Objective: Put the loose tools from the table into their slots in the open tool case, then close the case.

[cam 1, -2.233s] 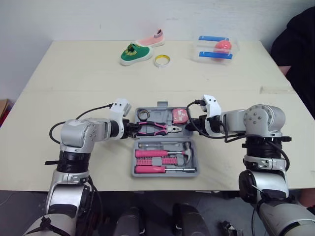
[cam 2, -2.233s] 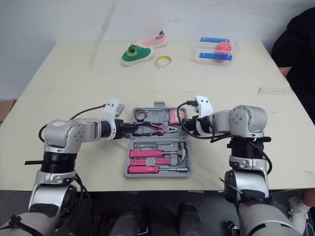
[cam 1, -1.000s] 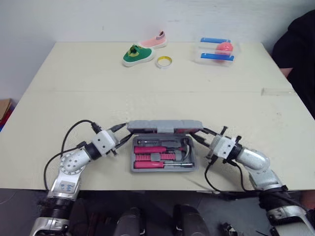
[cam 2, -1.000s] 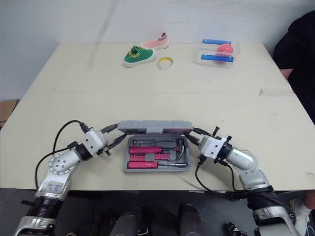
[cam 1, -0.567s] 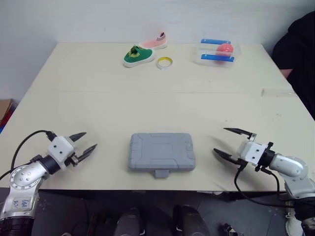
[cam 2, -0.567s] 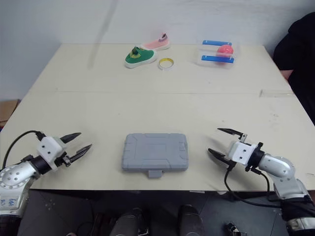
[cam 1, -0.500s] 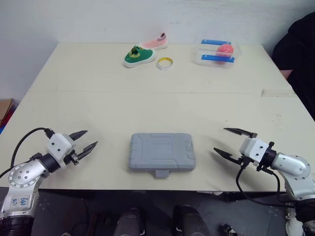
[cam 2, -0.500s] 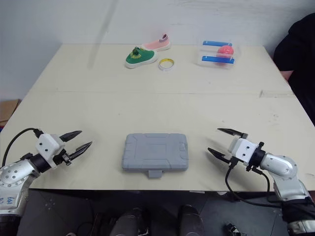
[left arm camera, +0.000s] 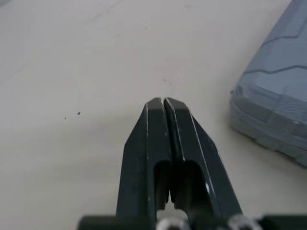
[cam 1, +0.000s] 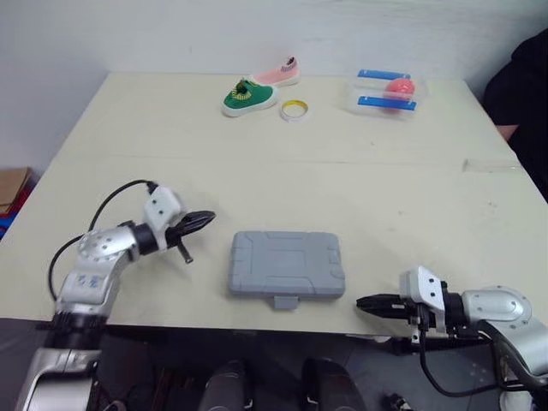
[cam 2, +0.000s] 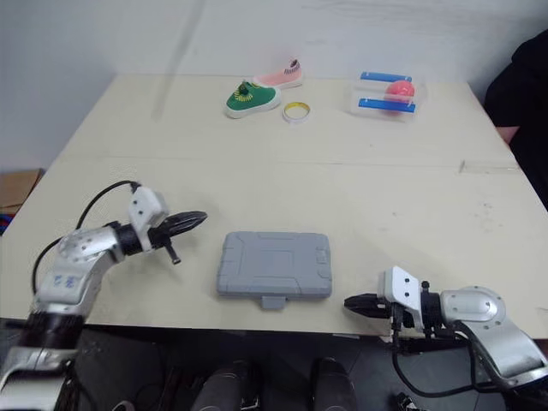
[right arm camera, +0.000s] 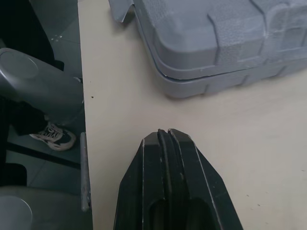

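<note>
Tool case (cam 1: 286,264) lies closed and flat on the tabletop (cam 1: 257,184), near the front edge, between the arms. Left jaws pressed together, empty, near the case's left end. Right jaws likewise, empty, at the front edge. Risk: latch tab (cam 1: 285,301) maybe unsnapped; a stray nudge could slide the case off.

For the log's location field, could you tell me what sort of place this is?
Probably a robot test or data-collection room, not a real workshop: a plain table against a white wall, holding unrelated props: a closed tool case, small shoes and a tape roll.
</note>
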